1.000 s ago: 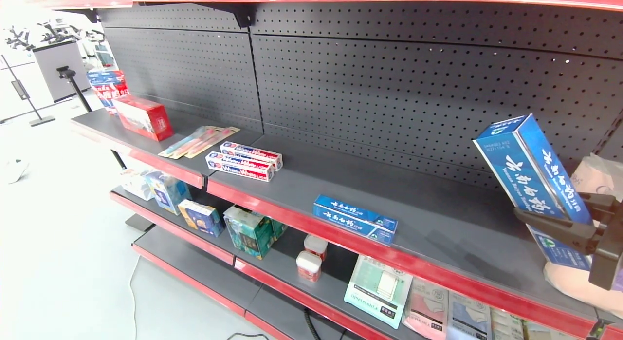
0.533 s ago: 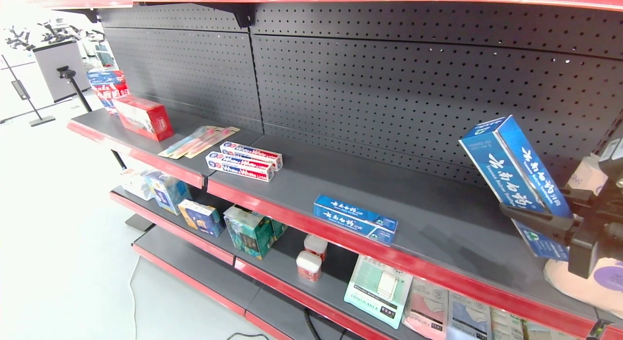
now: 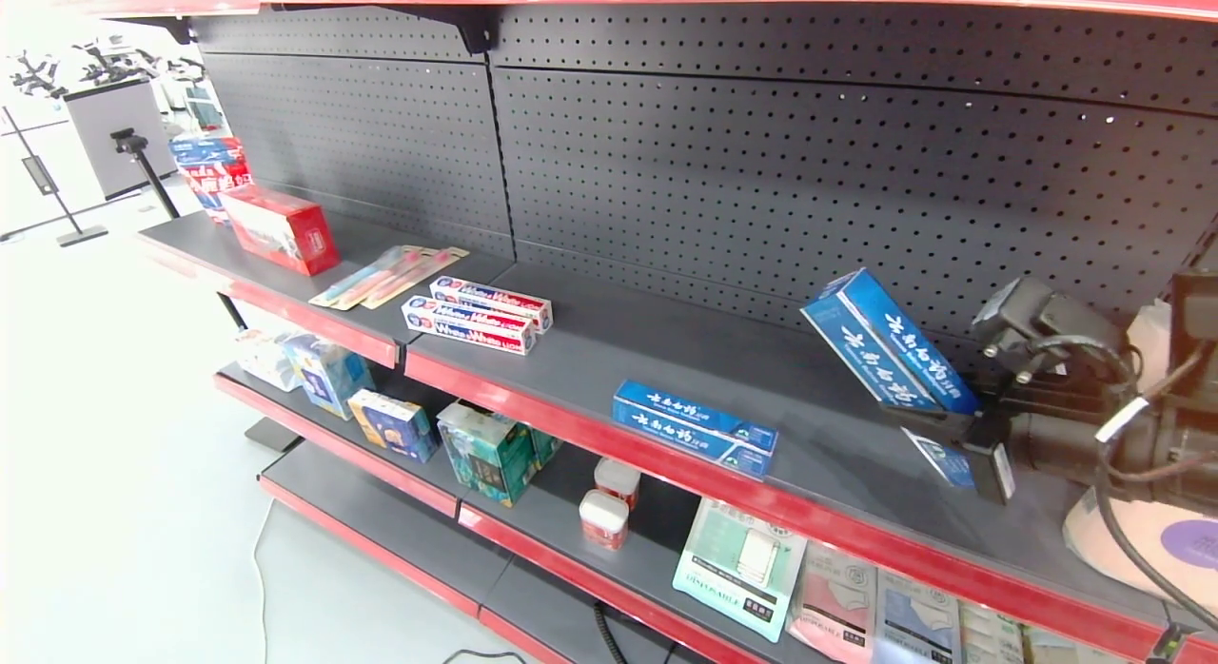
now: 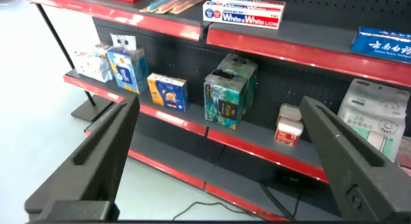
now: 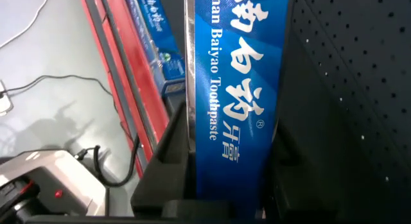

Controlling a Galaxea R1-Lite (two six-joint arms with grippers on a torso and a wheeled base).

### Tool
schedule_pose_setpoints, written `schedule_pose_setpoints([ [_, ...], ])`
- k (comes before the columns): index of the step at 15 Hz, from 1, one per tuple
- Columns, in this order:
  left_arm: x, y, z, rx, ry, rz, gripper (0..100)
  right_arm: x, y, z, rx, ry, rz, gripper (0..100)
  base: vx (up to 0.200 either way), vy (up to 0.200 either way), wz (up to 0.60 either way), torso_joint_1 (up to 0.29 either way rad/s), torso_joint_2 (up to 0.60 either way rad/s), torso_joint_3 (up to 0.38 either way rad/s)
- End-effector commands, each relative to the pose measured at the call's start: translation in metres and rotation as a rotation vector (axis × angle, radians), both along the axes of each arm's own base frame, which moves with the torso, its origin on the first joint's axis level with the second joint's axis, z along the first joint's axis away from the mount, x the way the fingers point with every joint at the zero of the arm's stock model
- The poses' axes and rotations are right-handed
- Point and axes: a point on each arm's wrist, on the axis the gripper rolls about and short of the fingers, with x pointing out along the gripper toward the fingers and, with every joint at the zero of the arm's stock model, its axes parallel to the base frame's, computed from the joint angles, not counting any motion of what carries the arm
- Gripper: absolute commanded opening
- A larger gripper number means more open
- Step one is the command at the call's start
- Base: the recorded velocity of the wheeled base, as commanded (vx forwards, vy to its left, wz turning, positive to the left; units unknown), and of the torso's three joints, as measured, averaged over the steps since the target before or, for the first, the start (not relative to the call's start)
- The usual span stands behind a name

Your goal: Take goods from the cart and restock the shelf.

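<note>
My right gripper point(image 3: 937, 426) is shut on a blue toothpaste box point(image 3: 890, 352), held tilted above the right part of the grey middle shelf point(image 3: 666, 360). In the right wrist view the same blue box point(image 5: 237, 102) runs lengthwise between the black fingers point(image 5: 170, 153). A matching blue toothpaste box point(image 3: 695, 426) lies flat near the shelf's red front edge, to the left of the held one. My left gripper point(image 4: 218, 153) is open and holds nothing, low in front of the lower shelves.
Two white toothpaste boxes point(image 3: 476, 314), toothbrush packs point(image 3: 390, 274) and a red box point(image 3: 281, 228) lie further left on the middle shelf. A pink pack point(image 3: 1142, 540) sits at the far right. Boxes and jars point(image 3: 609, 498) fill the lower shelf. The pegboard wall point(image 3: 761, 169) stands behind.
My right gripper has carried the blue toothpaste box leftward and down, in over the shelf, tilting it flatter. The rest of the shelf is unchanged.
</note>
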Motion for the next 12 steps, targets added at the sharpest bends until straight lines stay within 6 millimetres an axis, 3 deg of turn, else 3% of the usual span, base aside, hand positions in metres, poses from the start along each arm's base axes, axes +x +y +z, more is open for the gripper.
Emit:
schedule_pose_setpoints([
  [1, 0.000, 0.000, 0.000, 0.000, 0.000, 0.000, 100, 0.042, 0.015, -0.030, -0.018, 0.014, 0.020, 0, 0.000, 0.000, 0.00, 0.000, 0.00, 0.000],
  [5, 0.000, 0.000, 0.000, 0.000, 0.000, 0.000, 100, 0.068, 0.024, -0.044, -0.045, 0.017, 0.074, 0, 0.000, 0.000, 0.00, 0.000, 0.00, 0.000],
  [9, 0.000, 0.000, 0.000, 0.000, 0.000, 0.000, 100, 0.106, 0.036, -0.045, -0.026, -0.012, 0.100, 0, 0.000, 0.000, 0.00, 0.000, 0.00, 0.000],
  [12, 0.000, 0.000, 0.000, 0.000, 0.000, 0.000, 100, 0.122, 0.041, -0.046, -0.028, 0.002, 0.103, 0, 0.000, 0.000, 0.00, 0.000, 0.00, 0.000],
])
